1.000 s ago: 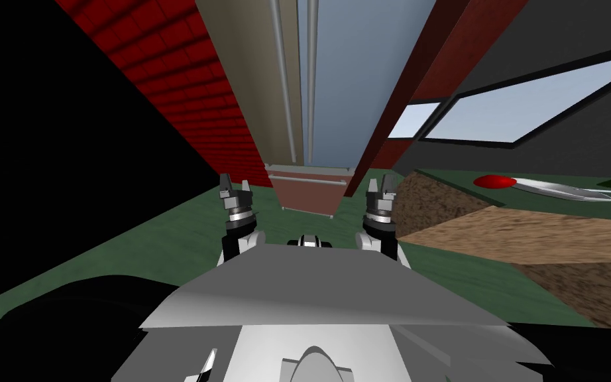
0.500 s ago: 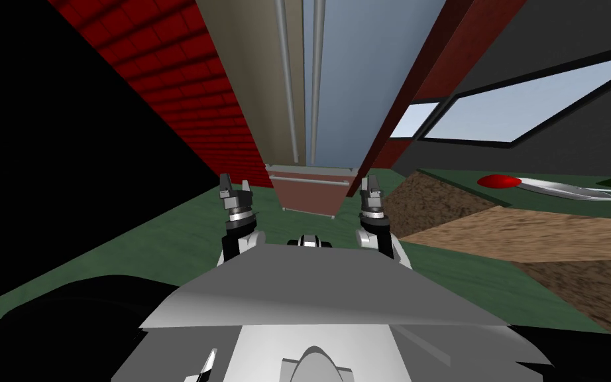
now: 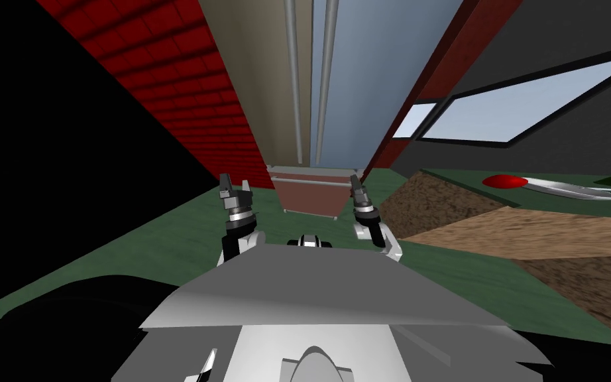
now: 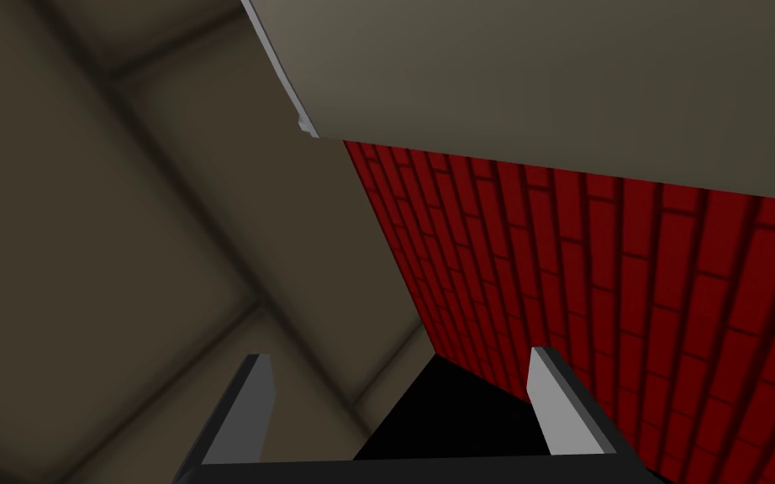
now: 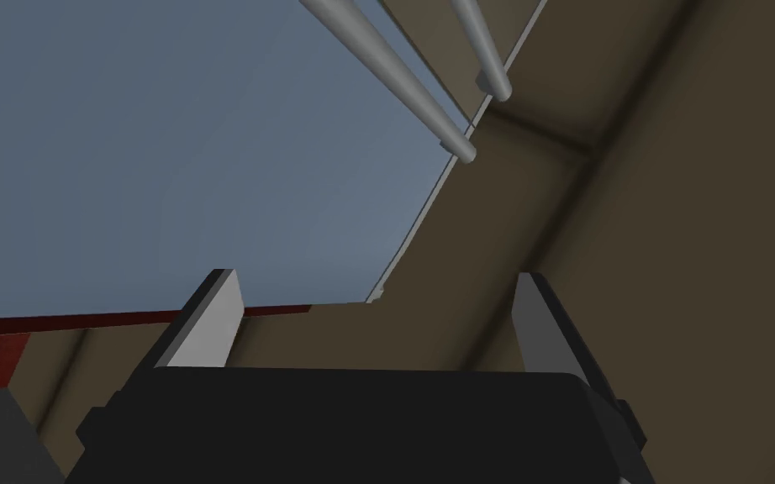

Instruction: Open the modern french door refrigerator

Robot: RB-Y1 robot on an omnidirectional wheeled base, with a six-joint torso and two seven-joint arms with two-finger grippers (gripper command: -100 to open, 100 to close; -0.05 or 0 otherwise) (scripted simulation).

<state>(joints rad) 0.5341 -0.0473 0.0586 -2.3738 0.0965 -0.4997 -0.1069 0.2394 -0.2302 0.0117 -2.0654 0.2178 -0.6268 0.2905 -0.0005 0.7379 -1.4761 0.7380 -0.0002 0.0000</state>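
The refrigerator [image 3: 354, 73] is standing closed at twelve o'clock. The right gripper [image 3: 354, 182] at one o'clock and left gripper [image 3: 234, 185] at eleven are hanging spread apart. Its twin handles [image 3: 327, 79] are sitting close together, risking a wrong-door grab.

Red brick wall [image 3: 185, 86] seen at 11 o'clock, black area [image 3: 46, 166] beyond it at 9. Green floor [image 3: 185, 232] noted at 7. Brown speckled table [image 3: 496, 232] located at 3; windows [image 3: 529, 99] set in dark grey wall [image 3: 562, 33] at 2. Tan panelled ceiling [image 4: 125, 210] seen overhead.

Flat even light, edges splayed, sharp
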